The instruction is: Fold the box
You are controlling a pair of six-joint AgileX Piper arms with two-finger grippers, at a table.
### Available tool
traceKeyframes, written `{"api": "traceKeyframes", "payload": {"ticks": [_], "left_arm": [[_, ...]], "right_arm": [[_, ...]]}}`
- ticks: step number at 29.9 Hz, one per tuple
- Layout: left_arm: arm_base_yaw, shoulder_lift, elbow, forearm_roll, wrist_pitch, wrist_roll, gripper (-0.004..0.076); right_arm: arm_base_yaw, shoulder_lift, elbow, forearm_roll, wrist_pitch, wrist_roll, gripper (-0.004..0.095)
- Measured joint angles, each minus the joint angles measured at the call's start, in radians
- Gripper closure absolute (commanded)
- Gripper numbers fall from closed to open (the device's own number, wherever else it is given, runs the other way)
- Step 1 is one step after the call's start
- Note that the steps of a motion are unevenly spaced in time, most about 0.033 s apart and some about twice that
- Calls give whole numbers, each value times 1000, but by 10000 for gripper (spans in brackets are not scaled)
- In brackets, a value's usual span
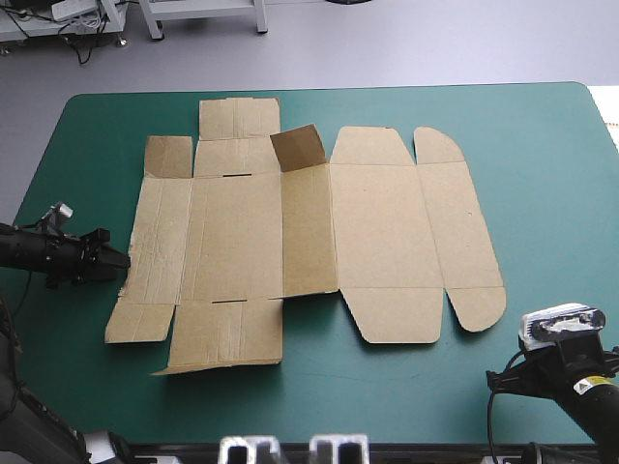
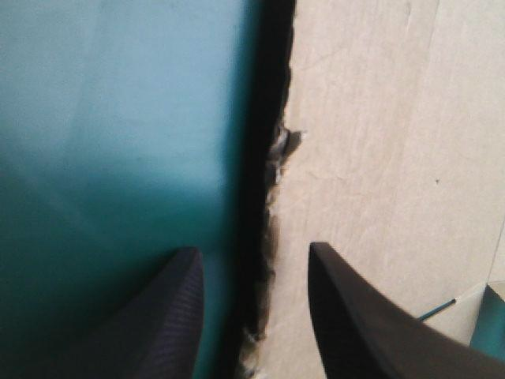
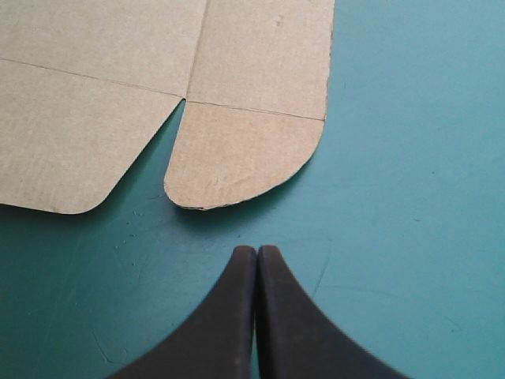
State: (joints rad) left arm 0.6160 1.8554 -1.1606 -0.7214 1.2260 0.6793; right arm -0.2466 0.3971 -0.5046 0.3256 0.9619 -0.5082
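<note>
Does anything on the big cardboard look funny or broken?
Mostly the box lies flat. One small flap near its far edge sticks up while the others lie down. In the left wrist view, the board's edge ahead of the open left gripper looks ragged, maybe torn.

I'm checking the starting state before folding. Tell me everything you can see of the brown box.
The box is a cut sheet of brown board with creased panels, lying unfolded and flat on the teal-green cover, across the table's middle. One small flap at its far side stands raised; rounded flaps end its right side. The open left gripper straddles its left edge; the shut right gripper sits short of a rounded flap, apart from it.
</note>
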Motion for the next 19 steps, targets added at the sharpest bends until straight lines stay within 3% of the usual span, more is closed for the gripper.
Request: {"api": "traceKeyframes", "payload": {"ticks": [19], "left_arm": [[-144, 45, -23, -14, 22, -18, 402]], "right_arm": [[0, 0, 0, 0, 0, 10, 932]]}}
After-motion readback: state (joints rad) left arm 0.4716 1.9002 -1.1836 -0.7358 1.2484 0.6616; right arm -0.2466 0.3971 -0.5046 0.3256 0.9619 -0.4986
